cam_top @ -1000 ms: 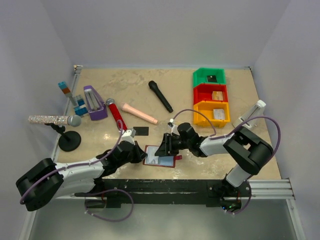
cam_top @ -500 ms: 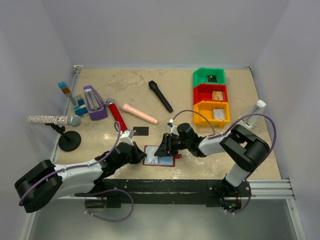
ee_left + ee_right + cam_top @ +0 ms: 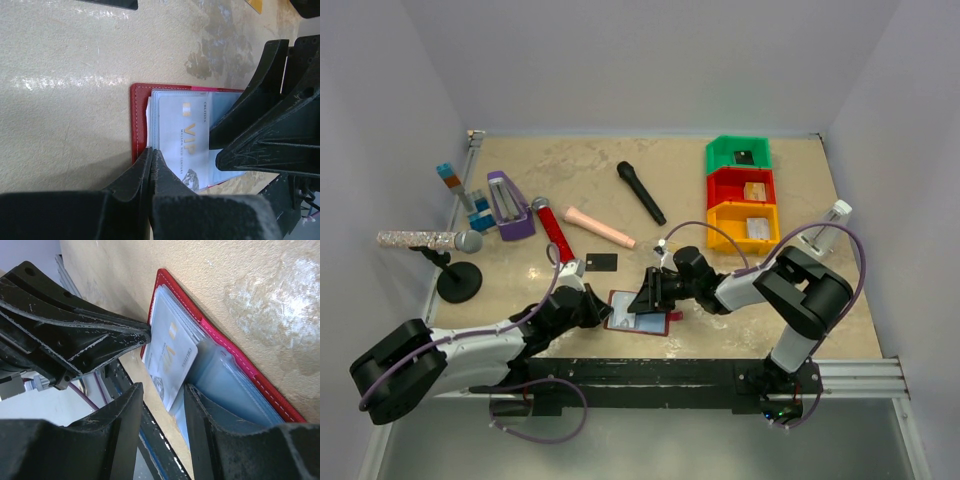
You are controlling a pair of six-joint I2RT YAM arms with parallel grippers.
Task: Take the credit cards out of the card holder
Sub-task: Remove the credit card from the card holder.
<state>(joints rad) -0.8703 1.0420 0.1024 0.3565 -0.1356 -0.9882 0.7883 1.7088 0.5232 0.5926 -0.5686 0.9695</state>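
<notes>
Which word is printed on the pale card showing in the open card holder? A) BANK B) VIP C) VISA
B: in the left wrist view the pale card in the card holder reads VIP in gold letters.

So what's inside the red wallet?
Shiny pale blue sleeves, with a pale card marked VIP among them. Both arms' black jaws cover part of the open card holder, so whether more cards sit in the sleeves cannot be seen.
</notes>
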